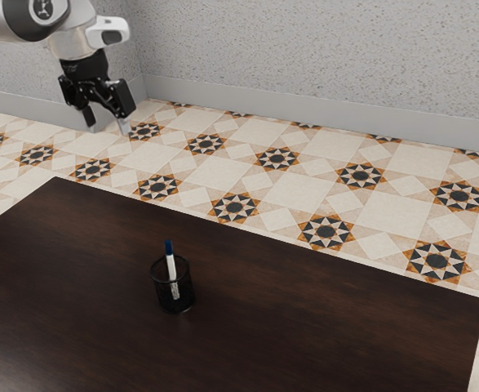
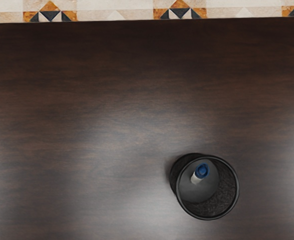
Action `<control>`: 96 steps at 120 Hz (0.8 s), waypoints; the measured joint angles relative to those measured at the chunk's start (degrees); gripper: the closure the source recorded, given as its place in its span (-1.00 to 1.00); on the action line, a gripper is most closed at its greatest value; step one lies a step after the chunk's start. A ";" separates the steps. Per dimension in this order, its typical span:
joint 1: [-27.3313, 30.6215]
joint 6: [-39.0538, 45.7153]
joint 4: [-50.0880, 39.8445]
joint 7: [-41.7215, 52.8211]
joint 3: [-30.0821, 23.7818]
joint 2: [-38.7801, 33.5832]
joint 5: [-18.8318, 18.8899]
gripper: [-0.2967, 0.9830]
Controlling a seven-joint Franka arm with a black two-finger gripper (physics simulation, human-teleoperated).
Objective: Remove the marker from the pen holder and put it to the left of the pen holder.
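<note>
"Exterior view, starting at its left: how are the fingers (image 1: 124,125) standing?"

"Apart, with nothing between them, high at the upper left. The step in hand looks like the approach to the marker (image 1: 172,266). They should stay spread, come over the pen holder (image 1: 165,298) and square up to the blue cap (image 1: 169,247) before going down."

"And the grip itself?"

"Best taken on the part above the rim, since pushing deep could knock the holder over. The marker leans a little, so a gentle close and a straight lift, until its lower end clears the mesh, would suit it."

"Where does it lie from the fingers?"

"Lower, toward the exterior view's right, well apart from them. It stands cap up inside the holder, which sits upright on the counter (image 1: 304,294)."
</note>
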 joint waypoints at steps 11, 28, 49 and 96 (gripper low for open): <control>0.69 0.86 -0.01 0.49 0.00 0.04 0.00 -0.54; 1.80 0.77 -0.32 1.04 -0.21 1.30 -0.24 -0.54; 3.02 0.62 -4.13 1.52 -1.45 6.98 -2.06 -0.54; -0.76 -4.46 4.63 1.67 -1.81 24.28 -5.48 -0.54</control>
